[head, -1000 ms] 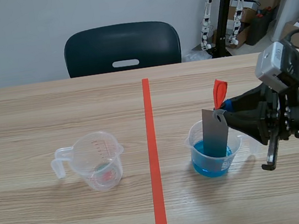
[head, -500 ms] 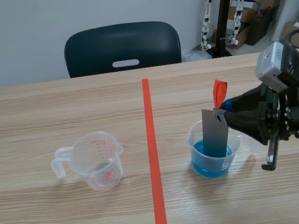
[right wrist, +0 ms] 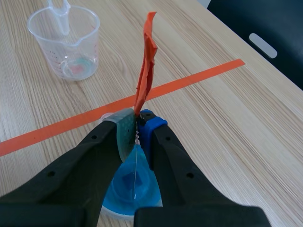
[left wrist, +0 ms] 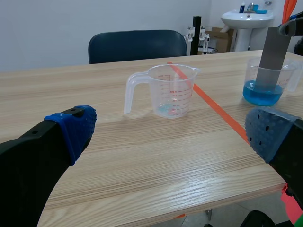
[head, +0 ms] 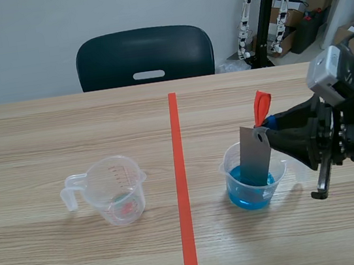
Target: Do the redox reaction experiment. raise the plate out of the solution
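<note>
Right gripper (head: 268,122) crept upward | fingers (right wrist: 154,130) clamp plate (head: 255,154) at its top, rest hanging below them | lower end still in blue solution (head: 252,196) | lift barely begun

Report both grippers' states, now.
Left gripper: jaws open, holding nothing.
Right gripper: jaws shut on the orange strip attached to the grey plate.
</note>
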Motion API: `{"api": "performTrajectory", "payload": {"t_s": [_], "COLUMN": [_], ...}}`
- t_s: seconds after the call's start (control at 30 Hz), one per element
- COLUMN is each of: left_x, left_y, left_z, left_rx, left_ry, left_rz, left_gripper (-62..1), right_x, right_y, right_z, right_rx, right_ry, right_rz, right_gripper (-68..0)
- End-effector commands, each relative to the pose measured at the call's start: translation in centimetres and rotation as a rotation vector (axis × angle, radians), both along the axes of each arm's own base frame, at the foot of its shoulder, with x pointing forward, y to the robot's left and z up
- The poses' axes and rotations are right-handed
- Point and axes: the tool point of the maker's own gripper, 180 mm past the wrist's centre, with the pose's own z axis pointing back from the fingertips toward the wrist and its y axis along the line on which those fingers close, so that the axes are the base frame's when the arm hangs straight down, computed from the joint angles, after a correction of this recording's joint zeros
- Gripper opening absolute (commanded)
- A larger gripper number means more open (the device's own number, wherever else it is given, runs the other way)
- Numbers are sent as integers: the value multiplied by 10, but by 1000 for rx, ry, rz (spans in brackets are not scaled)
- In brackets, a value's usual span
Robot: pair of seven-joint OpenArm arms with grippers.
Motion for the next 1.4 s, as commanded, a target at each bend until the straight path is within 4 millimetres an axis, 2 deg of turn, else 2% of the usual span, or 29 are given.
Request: {"api": "performTrajectory", "payload": {"t_s": [0.0, 0.3, 0.5, 0.77, 0.87, 0.9, 0.93, 1.07, 1.1, 1.13, 1.37], "left_x": [3, 17, 34, 83, 100, 105, 109, 125, 129, 132, 163], "left_y": [1, 0, -26, -43, -55, -59, -62, -73, -76, -80, -102], "left_z": [7, 13, 21, 24, 23, 23, 23, 33, 35, 36, 37], "left_rx": [-8, -6, 53, 162, 184, 183, 180, 146, 139, 133, 159], "left_ry": [-37, -94, -160, -159, -125, -110, -100, -85, -77, -66, 36], "left_rz": [-1, -29, -195, -239, -298, -317, -332, -396, -417, -438, -593], "left_gripper": [14, 14, 14, 14, 14, -7, -78, -471, -546, -587, -577], "right_x": [5, 6, 10, 14, 13, 13, 12, 9, 9, 8, 8], "right_y": [-6, -2, -1, 1, 4, 5, 6, 10, 10, 10, 8], "right_z": [19, 39, 58, 81, 89, 92, 95, 106, 108, 111, 129], "right_rx": [31, 25, 39, 30, 22, 22, 19, 17, 18, 21, 33], "right_ry": [-31, -13, -7, -2, -2, 0, 0, 6, 9, 12, -4], "right_rz": [1, 12, 0, -18, -16, -13, -12, -3, -3, -3, -9], "right_gripper": [-669, -669, -669, -669, -669, -669, -669, -669, -669, -669, -669]}}
